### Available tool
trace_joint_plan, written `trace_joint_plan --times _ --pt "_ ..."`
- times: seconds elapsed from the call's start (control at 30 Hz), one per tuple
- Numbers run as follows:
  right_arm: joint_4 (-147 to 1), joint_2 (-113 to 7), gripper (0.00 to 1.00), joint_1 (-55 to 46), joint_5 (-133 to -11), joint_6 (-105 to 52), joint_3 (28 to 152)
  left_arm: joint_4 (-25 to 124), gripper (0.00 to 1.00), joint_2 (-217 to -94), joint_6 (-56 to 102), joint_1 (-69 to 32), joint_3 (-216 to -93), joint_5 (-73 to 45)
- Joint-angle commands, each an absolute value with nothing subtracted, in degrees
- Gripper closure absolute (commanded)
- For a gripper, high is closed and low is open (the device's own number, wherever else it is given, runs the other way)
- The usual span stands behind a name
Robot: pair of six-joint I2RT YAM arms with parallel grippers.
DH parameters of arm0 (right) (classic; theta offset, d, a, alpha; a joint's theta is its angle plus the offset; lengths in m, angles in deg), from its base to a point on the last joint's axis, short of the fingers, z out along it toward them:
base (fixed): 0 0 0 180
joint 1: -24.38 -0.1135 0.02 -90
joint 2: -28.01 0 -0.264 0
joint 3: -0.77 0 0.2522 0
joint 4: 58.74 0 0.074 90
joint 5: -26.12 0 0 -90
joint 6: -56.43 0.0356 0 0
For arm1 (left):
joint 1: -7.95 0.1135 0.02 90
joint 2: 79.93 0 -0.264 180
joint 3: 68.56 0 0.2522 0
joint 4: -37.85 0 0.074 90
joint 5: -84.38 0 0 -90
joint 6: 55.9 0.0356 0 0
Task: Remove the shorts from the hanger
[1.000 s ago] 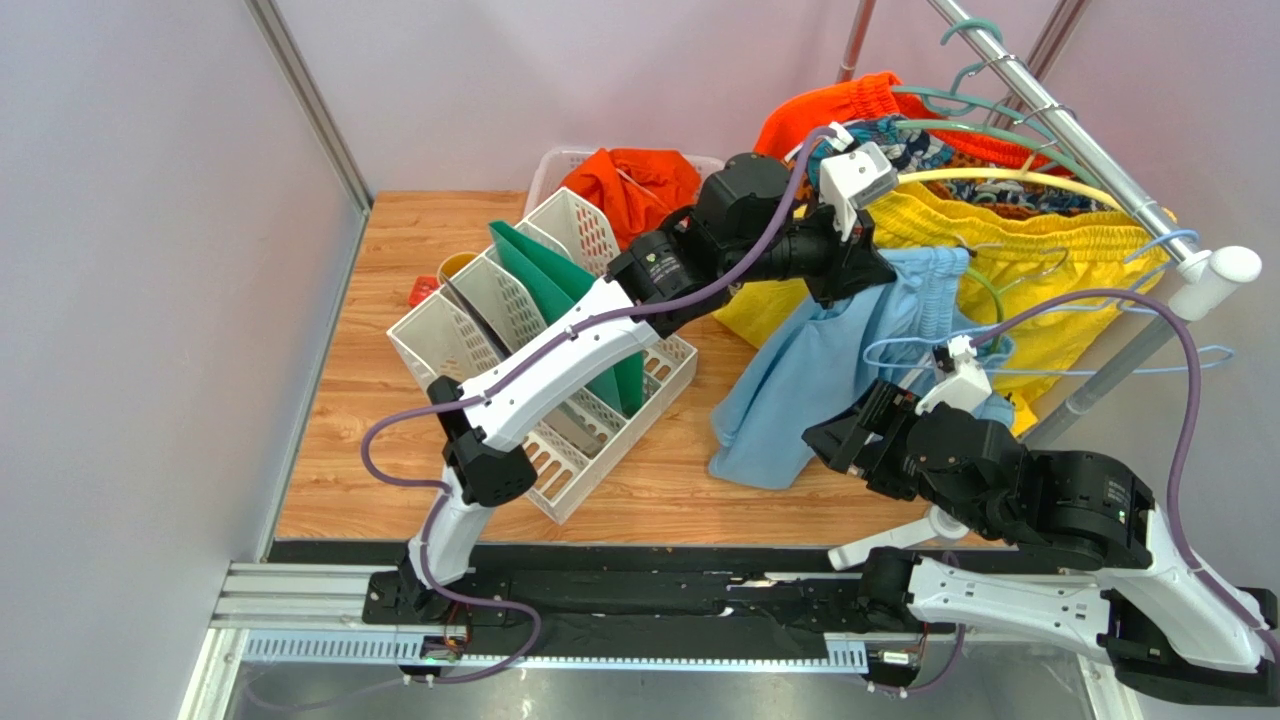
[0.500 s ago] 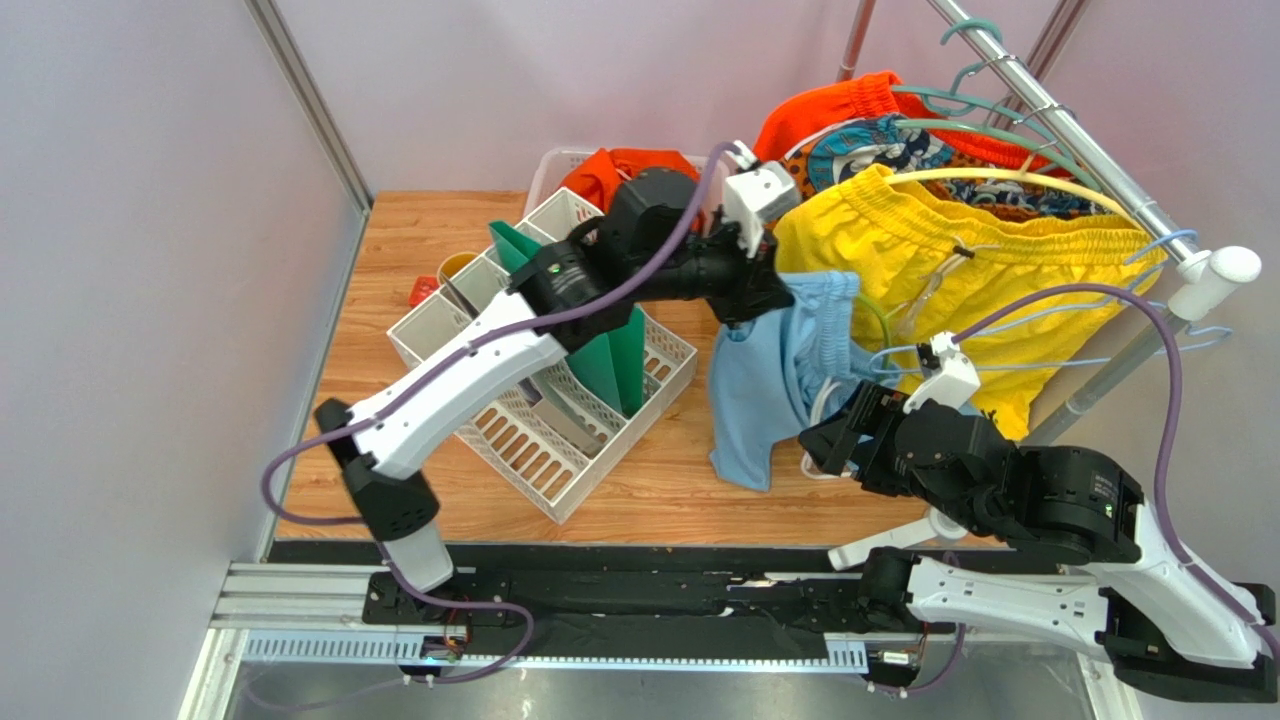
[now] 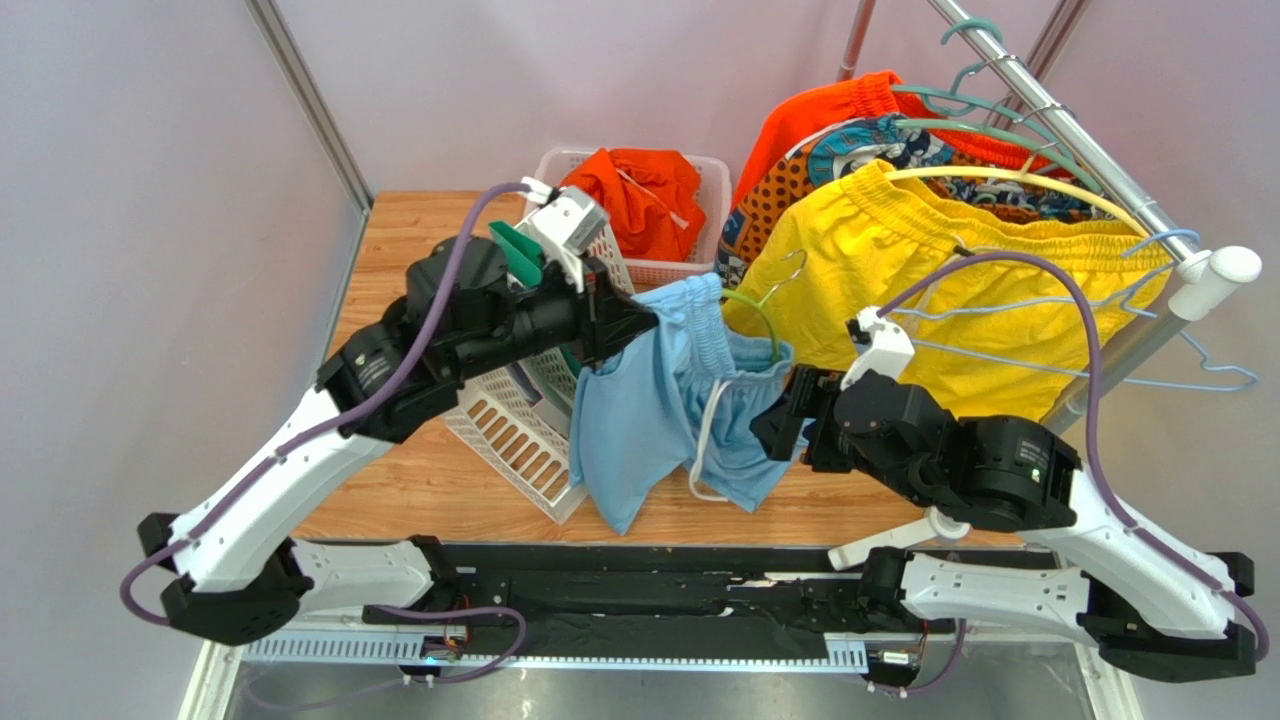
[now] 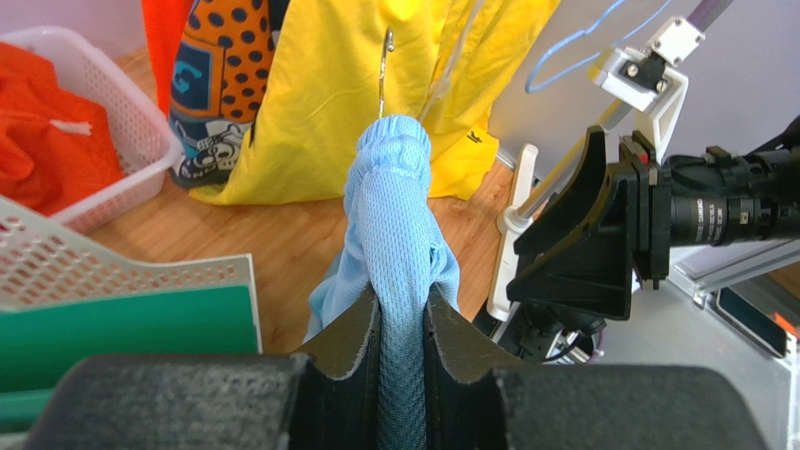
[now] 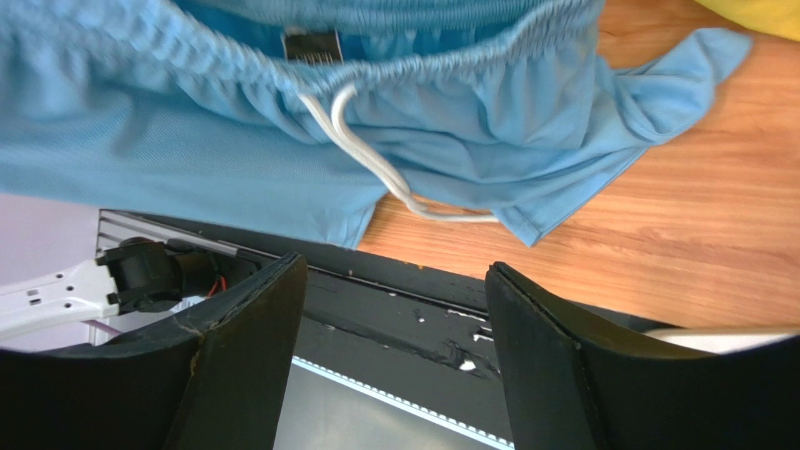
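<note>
A robotics lab test booth, seen from just behind the rig. Plain pale panel walls box in a small wooden table. A white left arm and right arm (purple cables looping off each) are bolted to a black rail at the near edge; a metal clothes rail stands at the right.

Pale lilac walls, wooden tabletop (light grain), metal clothes rail
</note>
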State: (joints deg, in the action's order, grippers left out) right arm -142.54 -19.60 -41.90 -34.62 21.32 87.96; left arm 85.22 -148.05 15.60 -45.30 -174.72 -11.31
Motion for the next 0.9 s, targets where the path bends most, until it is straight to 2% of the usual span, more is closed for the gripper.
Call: trace_joint_plan --times 0.0,0.2,0.4,0.6,0.87 --pt "-135.78 -22.52 0.26 -41.81 -36.72 17.14 93.1 77.54 1.0 -140.16 10.2 -44.08 -170.57 -9.48" --pt "-136.03 -25.86 0.27 -41.63 -33.74 18.19 100.83 74.83 1.0 -134.0 9.84 -43.29 -165.64 -10.89" --pt "-136.74 -35.7 0.27 -38.92 -35.13 15.21 114.1 69.11 1.0 -129.95 5.63 -41.89 -160.9 -11.51" --pt "-131.59 -40.81 0.29 -24.06 -52.68 15.29 117.2 63.83 1.0 -125.99 -0.26 -39.95 -155.98 -8.7" --pt "-128.66 -42.57 0.3 -16.24 -58.25 10.56 118.07 59.61 1.0 -124.06 -8.26 -37.05 -152.72 -10.45"
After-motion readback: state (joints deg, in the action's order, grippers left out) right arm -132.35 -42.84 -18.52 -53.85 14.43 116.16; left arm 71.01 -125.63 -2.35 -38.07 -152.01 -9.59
